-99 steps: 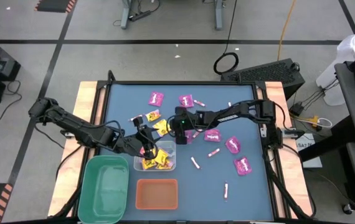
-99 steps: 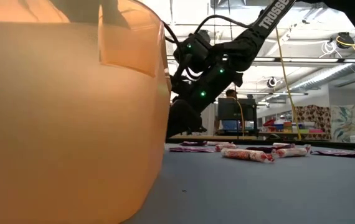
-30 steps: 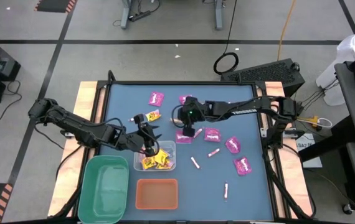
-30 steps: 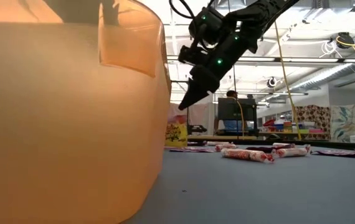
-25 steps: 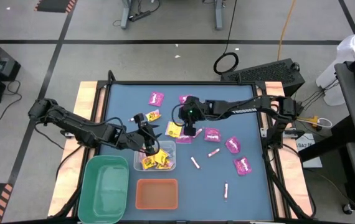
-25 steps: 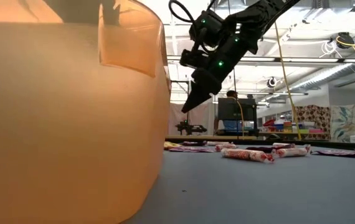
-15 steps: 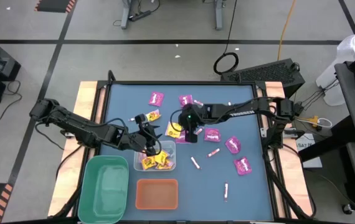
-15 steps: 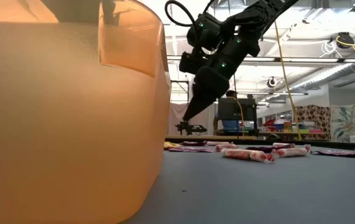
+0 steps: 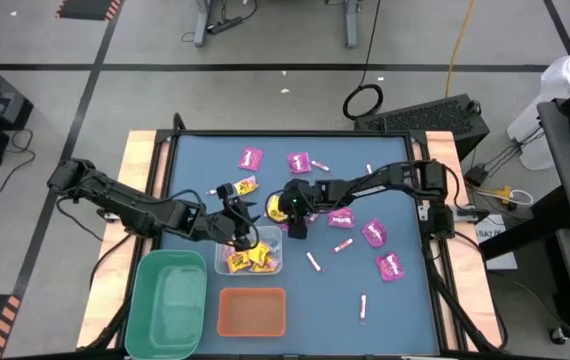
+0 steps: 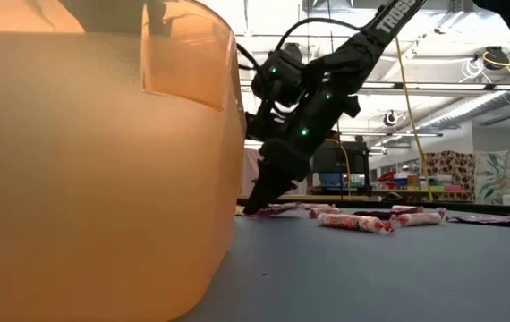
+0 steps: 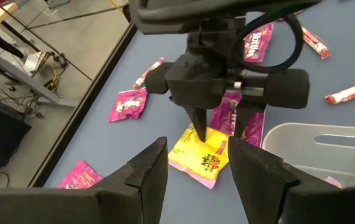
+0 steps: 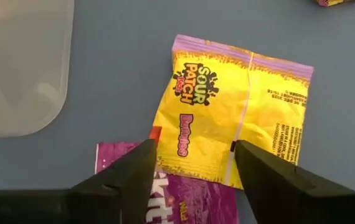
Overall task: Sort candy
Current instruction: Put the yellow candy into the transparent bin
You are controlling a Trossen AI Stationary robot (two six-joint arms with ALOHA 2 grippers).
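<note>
Hovering my right tool (image 12: 190, 177) spread wide over the yellow packet (image 12: 233, 109), I am seeing it lying flat on the table (image 9: 385, 300) beside the clear bin (image 9: 265, 240), partly overlapping a magenta packet (image 12: 184, 199); my left tool (image 11: 193, 168), parted and empty, is waiting nearby.

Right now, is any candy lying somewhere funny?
Yes. One yellow packet lies flat on the table beside the clear bin, not in it with the other yellow ones. Its edge overlaps a magenta packet. The right tool hovers open over it; the left tool is over the bin.
</note>
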